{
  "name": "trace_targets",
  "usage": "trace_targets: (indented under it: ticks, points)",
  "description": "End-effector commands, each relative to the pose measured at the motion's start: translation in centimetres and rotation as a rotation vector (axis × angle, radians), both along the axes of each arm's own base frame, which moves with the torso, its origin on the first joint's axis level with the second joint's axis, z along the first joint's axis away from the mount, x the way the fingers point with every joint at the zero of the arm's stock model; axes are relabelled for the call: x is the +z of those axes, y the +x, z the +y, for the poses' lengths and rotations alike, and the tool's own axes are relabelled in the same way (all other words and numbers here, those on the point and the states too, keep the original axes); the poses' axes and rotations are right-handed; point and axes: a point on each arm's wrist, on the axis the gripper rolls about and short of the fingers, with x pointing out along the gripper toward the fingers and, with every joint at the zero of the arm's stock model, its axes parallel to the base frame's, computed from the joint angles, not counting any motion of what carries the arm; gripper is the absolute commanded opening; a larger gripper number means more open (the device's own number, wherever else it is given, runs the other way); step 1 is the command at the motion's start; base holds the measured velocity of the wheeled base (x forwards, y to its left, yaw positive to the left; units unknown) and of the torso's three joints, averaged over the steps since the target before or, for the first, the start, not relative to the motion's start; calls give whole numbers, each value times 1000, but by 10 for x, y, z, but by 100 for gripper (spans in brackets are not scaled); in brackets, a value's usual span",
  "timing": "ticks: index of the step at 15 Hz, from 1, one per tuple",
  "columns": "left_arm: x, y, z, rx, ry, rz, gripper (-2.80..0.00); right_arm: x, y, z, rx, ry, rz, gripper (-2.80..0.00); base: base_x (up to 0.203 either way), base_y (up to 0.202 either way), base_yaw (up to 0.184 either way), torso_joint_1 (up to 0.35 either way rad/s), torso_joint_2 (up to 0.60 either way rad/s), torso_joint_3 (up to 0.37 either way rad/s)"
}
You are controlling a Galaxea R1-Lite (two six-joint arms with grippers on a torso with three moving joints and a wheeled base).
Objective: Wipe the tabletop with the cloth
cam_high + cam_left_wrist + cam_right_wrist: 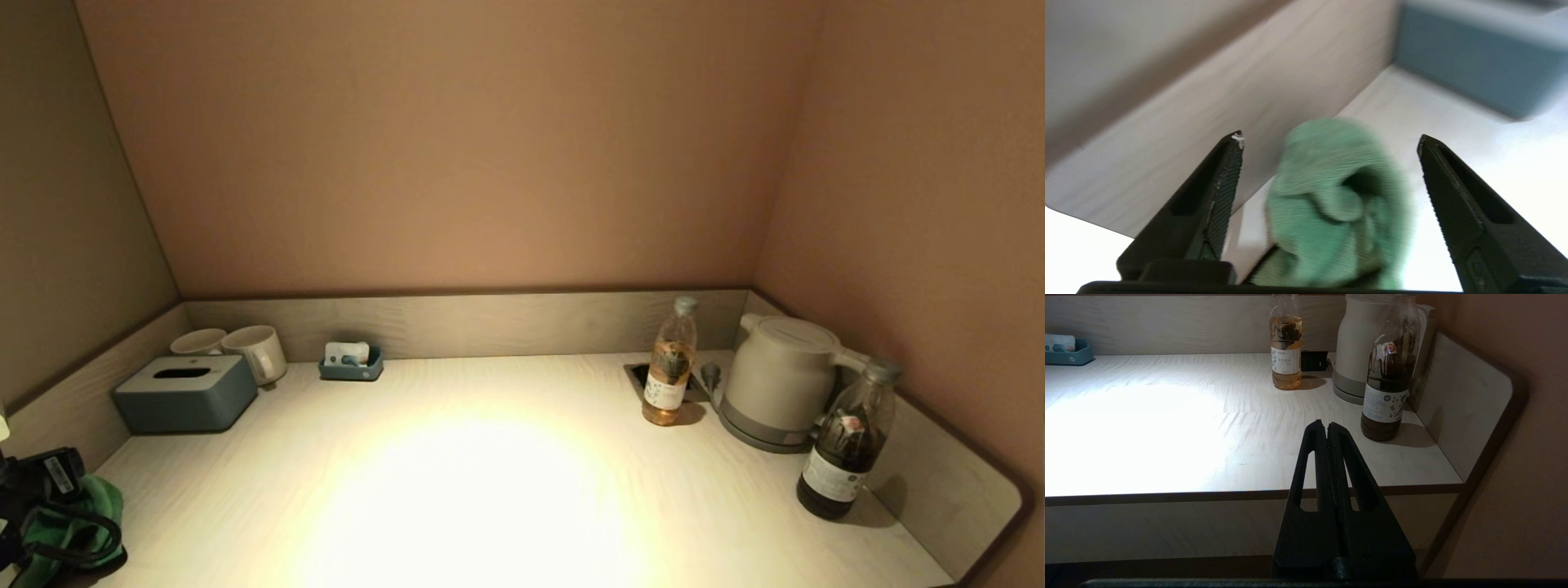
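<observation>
The green cloth point(1331, 204) is bunched up between the two fingers of my left gripper point(1329, 138). The jaws stand wide open, with a gap to the cloth on each side. In the head view the cloth point(82, 523) shows at the near left corner of the pale wooden tabletop point(490, 490), under my left wrist, close to the left side wall. My right gripper point(1327, 424) is shut and empty. It hangs before the table's front edge on the right and is out of the head view.
A grey-blue tissue box point(184, 394), two mugs point(257, 353) and a small blue tray point(353, 363) stand at the back left. A tea bottle point(669, 367), a white kettle point(775, 384) and a dark bottle point(849, 445) stand at the right. Raised walls border three sides.
</observation>
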Motion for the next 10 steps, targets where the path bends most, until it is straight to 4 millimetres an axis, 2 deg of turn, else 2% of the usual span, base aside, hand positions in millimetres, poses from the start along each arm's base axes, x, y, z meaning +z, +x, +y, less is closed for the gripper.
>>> trace_targets:
  ticks: [1, 3, 6, 10]
  points:
    - [27, -9, -19, -63, 34, -88, 0, 0, 0, 0, 1, 0, 1, -280, 0, 0, 0, 0, 0, 0]
    - [47, -19, -39, -136, 58, -135, 0, 0, 0, 0, 1, 0, 0, -280, 0, 0, 0, 0, 0, 0]
    - [80, -44, -64, -235, 80, -188, 0, 0, 0, 0, 0, 0, 0, -280, 0, 0, 0, 0, 0, 0]
    - [127, -99, -81, -387, 57, -198, 0, 0, 0, 0, 1, 0, 1, -280, 0, 0, 0, 0, 0, 0]
